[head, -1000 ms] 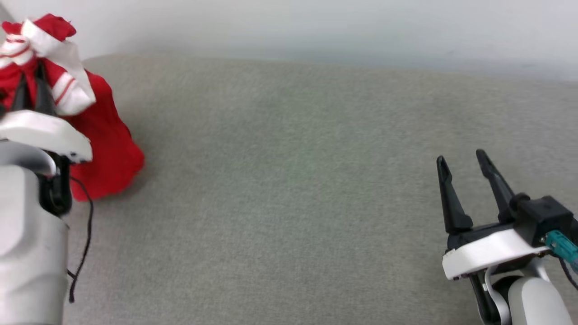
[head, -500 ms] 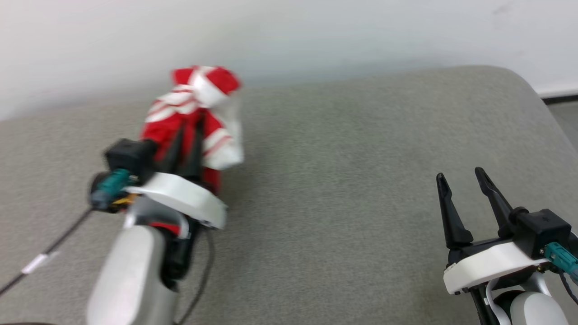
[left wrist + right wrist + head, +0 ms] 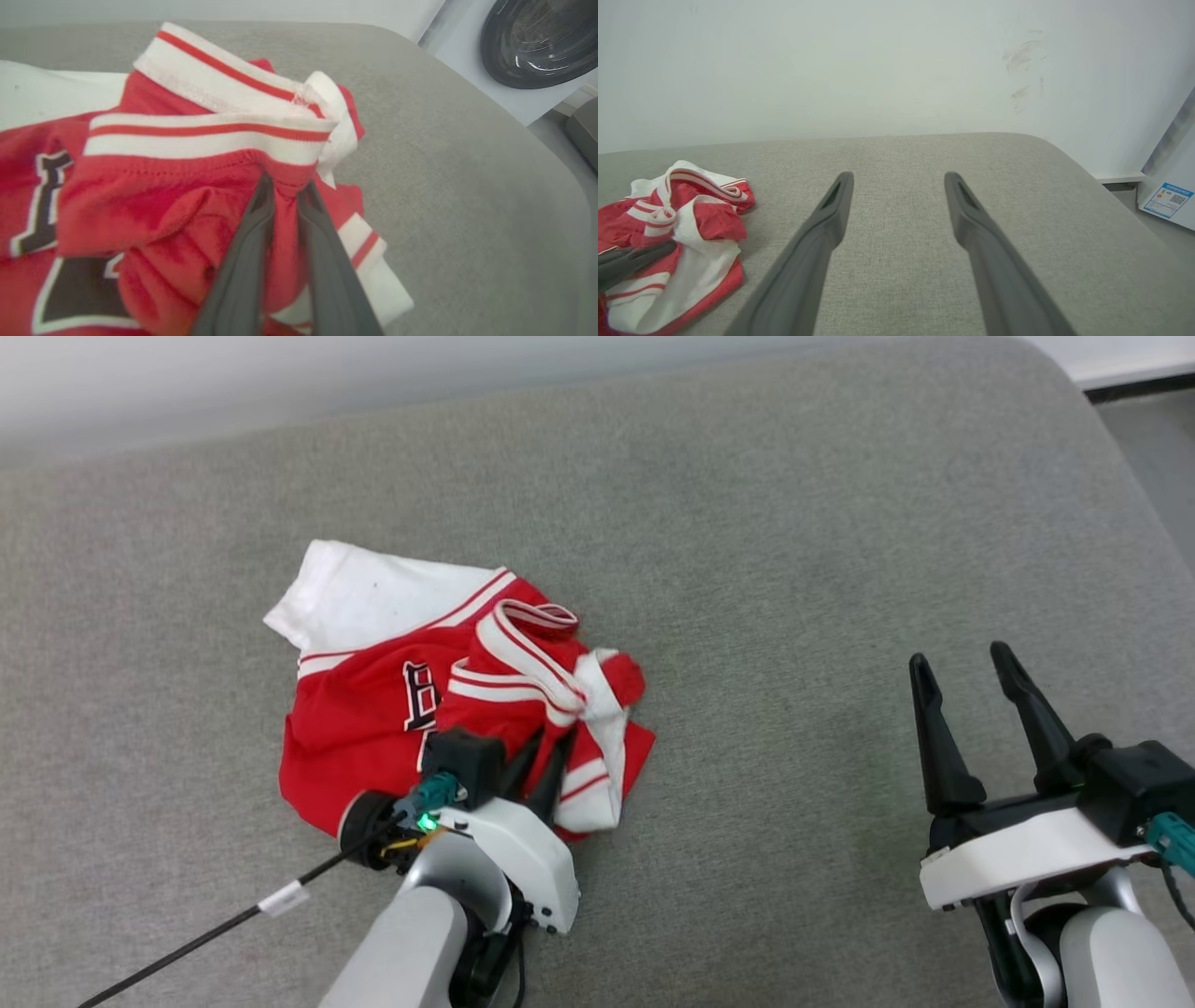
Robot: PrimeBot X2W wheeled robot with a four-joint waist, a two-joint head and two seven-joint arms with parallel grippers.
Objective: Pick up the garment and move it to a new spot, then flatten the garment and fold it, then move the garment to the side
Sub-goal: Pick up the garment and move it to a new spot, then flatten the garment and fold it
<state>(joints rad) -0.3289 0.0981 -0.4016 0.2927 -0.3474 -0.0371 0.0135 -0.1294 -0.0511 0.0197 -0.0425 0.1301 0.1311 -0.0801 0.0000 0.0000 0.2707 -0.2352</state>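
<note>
While garment [image 3: 359,709] lies bunched, sleeve [image 3: 364,593] pointing far-left | left gripper [image 3: 541,756] jaws clamp it | right gripper [image 3: 960,656] jaws apart

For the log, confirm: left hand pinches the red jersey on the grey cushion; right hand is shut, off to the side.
One error: the right hand is open, per the right wrist view. The left hand does pinch the red jersey on the grey cushion.

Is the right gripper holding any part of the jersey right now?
No, the right gripper has its fingers spread wide over bare grey upholstery, with the red jersey lying apart from them.
</note>
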